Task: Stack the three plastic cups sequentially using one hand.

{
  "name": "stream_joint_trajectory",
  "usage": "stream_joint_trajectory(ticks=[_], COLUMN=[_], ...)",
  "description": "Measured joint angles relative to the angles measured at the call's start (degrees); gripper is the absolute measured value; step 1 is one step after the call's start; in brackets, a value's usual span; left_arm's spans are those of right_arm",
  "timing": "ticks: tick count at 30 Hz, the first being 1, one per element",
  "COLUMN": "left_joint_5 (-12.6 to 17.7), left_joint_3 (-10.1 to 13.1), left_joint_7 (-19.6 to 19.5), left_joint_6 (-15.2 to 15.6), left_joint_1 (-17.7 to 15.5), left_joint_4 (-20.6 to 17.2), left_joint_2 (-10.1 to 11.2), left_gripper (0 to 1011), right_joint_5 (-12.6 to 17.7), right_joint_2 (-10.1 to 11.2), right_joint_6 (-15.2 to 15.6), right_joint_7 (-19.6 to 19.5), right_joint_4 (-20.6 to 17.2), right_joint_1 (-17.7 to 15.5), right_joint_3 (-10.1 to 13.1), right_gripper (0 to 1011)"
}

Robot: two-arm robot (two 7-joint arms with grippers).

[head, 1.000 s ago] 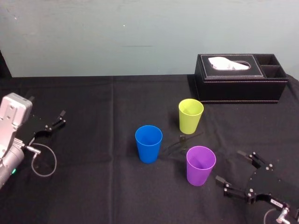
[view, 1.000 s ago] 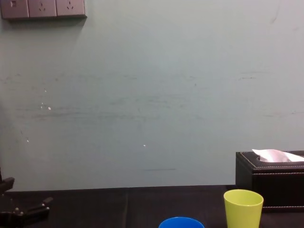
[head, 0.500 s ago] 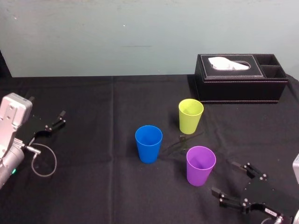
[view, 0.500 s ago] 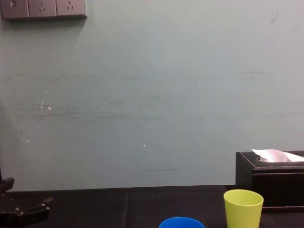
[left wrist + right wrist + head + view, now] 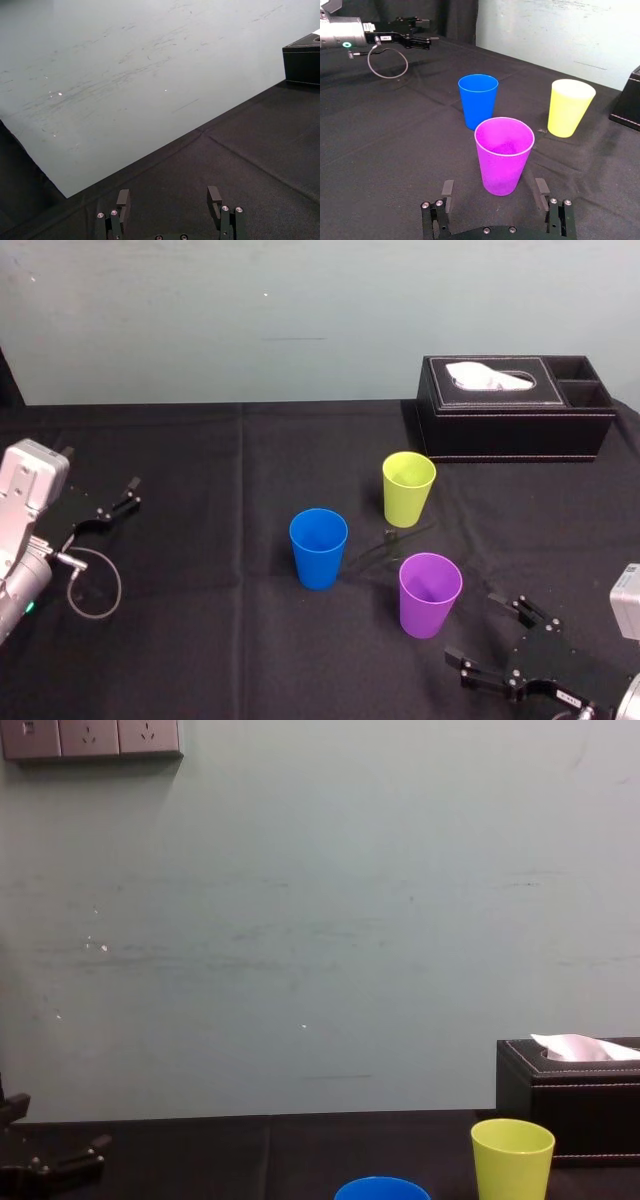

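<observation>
Looking at the purple cup (image 5: 430,595), you see it standing upright, mouth up, on the black tablecloth (image 5: 200,650). Your right gripper (image 5: 472,628) sits low just to the right of this cup and nearer the robot. Its jaws are spread wider than the cup and grip nothing. In the right wrist view the cup stands at the mouth of that gap, centred between the two fingers, and neither finger touches it. Whether its base has passed the fingertips is not clear.

The blue cup (image 5: 318,548) stands to the purple cup's left and a little farther back, apart from it. The yellow-green cup (image 5: 409,488) stands behind the purple cup, also apart. Both are upright.

The black tissue box (image 5: 515,425) sits well behind the purple cup, to its right.

Your left gripper (image 5: 125,498) rests far to the purple cup's left, jaws apart and empty.
</observation>
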Motion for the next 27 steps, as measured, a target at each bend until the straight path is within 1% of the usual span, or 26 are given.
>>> stream_joint_trajectory(ticks=[13, 27], left_joint_5=[0.0, 0.0], left_joint_3=[0.0, 0.0], left_joint_7=[0.0, 0.0], left_joint_6=[0.0, 0.0], left_joint_1=[0.0, 0.0], left_joint_4=[0.0, 0.0], left_joint_2=[0.0, 0.0], left_gripper=[1010, 1010], right_joint_5=[-0.3, -0.6], right_joint_2=[-1.0, -2.3], right_joint_6=[0.3, 0.8], right_joint_7=[0.0, -0.3], right_joint_4=[0.4, 1.6], right_joint_1=[0.6, 2.4], right_joint_3=[0.0, -1.1], right_gripper=[1002, 1002])
